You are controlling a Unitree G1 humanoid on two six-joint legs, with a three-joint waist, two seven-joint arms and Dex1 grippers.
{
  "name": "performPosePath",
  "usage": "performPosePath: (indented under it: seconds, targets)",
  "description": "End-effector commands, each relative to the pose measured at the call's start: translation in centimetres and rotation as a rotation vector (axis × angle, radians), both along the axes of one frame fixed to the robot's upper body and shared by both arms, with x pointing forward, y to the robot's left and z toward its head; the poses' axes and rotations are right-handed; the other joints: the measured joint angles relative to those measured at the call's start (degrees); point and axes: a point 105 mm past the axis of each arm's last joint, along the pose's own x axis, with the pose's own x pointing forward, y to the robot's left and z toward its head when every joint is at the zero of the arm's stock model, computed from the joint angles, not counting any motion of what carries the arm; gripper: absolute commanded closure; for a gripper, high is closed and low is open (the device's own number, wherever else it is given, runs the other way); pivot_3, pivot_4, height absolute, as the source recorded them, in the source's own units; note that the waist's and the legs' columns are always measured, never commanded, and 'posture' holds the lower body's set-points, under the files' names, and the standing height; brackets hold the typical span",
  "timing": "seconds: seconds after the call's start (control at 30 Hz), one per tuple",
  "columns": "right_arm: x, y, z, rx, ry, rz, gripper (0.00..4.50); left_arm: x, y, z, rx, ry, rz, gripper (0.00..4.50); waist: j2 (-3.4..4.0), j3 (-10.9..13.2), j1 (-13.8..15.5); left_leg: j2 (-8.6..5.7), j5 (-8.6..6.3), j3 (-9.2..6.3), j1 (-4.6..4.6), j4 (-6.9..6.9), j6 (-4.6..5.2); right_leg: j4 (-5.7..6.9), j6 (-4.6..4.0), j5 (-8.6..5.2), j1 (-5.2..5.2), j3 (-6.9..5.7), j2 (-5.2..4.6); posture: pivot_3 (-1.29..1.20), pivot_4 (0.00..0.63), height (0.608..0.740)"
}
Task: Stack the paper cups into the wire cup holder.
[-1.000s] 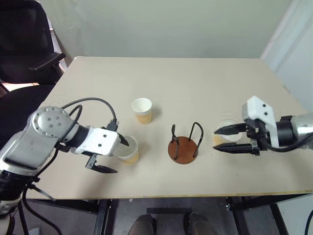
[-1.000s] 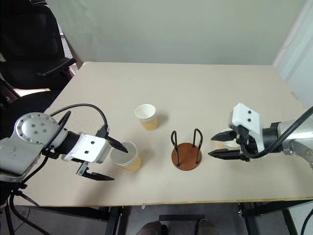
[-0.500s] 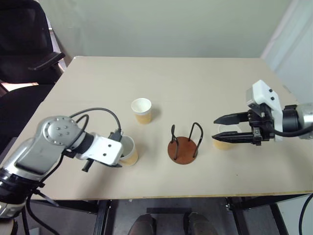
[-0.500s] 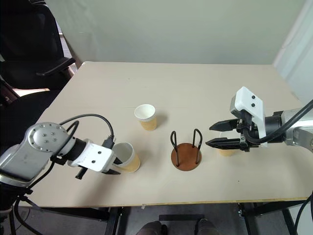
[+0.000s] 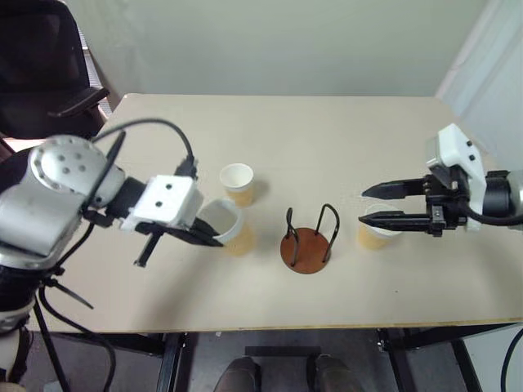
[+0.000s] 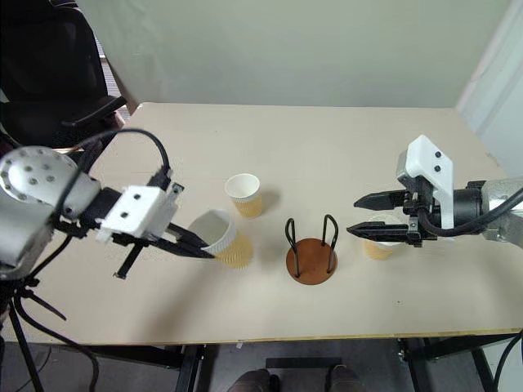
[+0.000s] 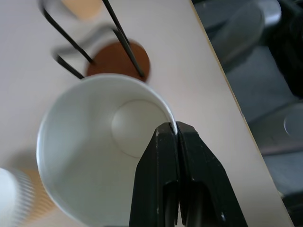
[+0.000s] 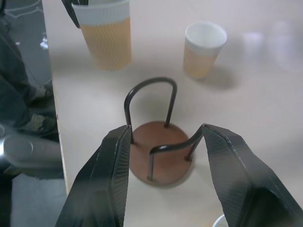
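Silver arms; white wrists; black claws (image 5: 208, 238)

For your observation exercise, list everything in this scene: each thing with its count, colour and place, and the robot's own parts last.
paper cups: three, tan with white insides; one tilted, its rim pinched by the left gripper; one upright mid-table; one upright under the right gripper.
wire cup holder: one, reddish-brown base, black wire loops; between the grippers, no cup in it.
table: one, beige.
office chair: one, black; beyond the table's far left corner.
left gripper: shut on the tilted cup's rim.
right gripper: open, above the right-hand cup.

Wire cup holder (image 5: 309, 243) between two paper cups (image 5: 378, 228).
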Motion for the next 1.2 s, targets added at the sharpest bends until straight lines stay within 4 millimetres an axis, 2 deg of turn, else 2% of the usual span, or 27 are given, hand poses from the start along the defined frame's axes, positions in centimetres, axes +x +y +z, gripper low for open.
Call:
performPosePath:
  seconds: [0.03, 0.1, 0.17, 0.3, 0.5, 0.7, 0.9, 1.07, 1.17, 1.2]
  targets:
    - [-0.8, -0.3, 1.3, 0.003, -0.064, -0.009, 2.03, 1.2, -1.2, 3.4, -0.087, -0.009, -0.061, 4.48, 0.00, 0.00, 0.45, -0.02, 0.01, 0.01, -0.01, 0.01, -0.01, 0.00, 0.00, 0.00, 0.02, 0.00, -0.01, 0.00, 0.150, 0.740]
    - [-1.3, -0.6, 1.2, -0.003, -0.047, -0.025, 2.03, 2.2, -2.6, 5.5, -0.160, -0.017, -0.105, 4.48, 0.01, 0.01, 0.76, -0.02, 0.02, -0.03, -0.03, -0.02, -0.01, -0.09, -0.01, 0.00, 0.09, -0.01, -0.05, 0.00, 0.150, 0.740]
    - [-1.7, -0.8, 1.1, -0.006, -0.030, -0.037, 2.03, 2.3, -3.7, 6.9, -0.211, -0.007, -0.156, 4.48, 0.01, 0.00, 0.70, -0.06, 0.00, -0.02, -0.07, 0.02, 0.04, -0.11, -0.01, 0.03, 0.09, -0.02, -0.11, 0.00, 0.150, 0.740]
    - [-2.6, -1.1, 0.4, -0.007, -0.004, -0.079, 2.03, 3.1, -5.9, 7.7, -0.238, 0.004, -0.237, 4.48, 0.01, 0.01, 0.58, -0.09, 0.09, 0.05, -0.13, 0.06, -0.11, -0.26, 0.33, 0.14, 0.09, 0.05, -0.16, 0.00, 0.150, 0.740]
    - [-3.5, -1.7, -0.1, -0.010, -0.005, -0.151, 2.03, 3.7, -8.8, 5.2, -0.169, 0.070, -0.341, 4.48, 0.02, 0.02, 0.74, -0.09, 0.08, 0.10, -0.22, 0.08, -0.08, -0.23, 0.75, -0.09, 0.07, 0.05, -0.23, 0.00, 0.150, 0.740]
    - [-4.0, -2.0, 0.0, -0.013, -0.022, -0.199, 2.03, 4.5, -9.8, 1.3, -0.024, 0.051, -0.405, 4.48, 0.02, 0.02, 0.95, -0.24, -0.04, 0.16, -0.29, 0.07, 0.06, -0.31, 0.96, -0.21, 0.05, 0.06, -0.36, 0.00, 0.150, 0.740]
    - [-4.1, -2.1, 0.0, -0.022, -0.028, -0.216, 2.03, 4.8, -10.9, -1.5, 0.080, -0.019, -0.495, 4.48, 0.01, 0.03, 1.24, -0.35, -0.09, 0.24, -0.31, 0.22, 0.16, -0.27, 1.12, -0.21, 0.12, 0.04, -0.48, 0.00, 0.150, 0.740]
    - [-4.2, -2.3, 0.0, -0.036, -0.025, -0.219, 2.03, 4.8, -11.6, -2.2, 0.108, -0.041, -0.525, 4.48, 0.02, 0.02, 1.30, -0.37, -0.19, 0.32, -0.31, 0.45, 0.33, -0.22, 1.24, -0.22, 0.20, 0.05, -0.50, 0.00, 0.150, 0.740]
    - [-4.1, -2.4, -0.1, -0.048, -0.021, -0.218, 2.03, 4.8, -12.0, -2.4, 0.108, -0.047, -0.531, 3.94, 0.02, 0.02, 1.33, -0.38, -0.22, 0.32, -0.31, 0.56, 0.38, -0.23, 1.27, -0.22, 0.25, 0.05, -0.50, 0.00, 0.150, 0.740]
    - [-4.0, -2.4, -0.2, -0.051, -0.021, -0.218, 2.03, 5.0, -12.2, -2.3, 0.098, -0.053, -0.527, 3.59, 0.02, 0.02, 1.33, -0.38, -0.24, 0.32, -0.31, 0.61, 0.40, -0.22, 1.28, -0.22, 0.27, 0.05, -0.50, 0.00, 0.150, 0.740]
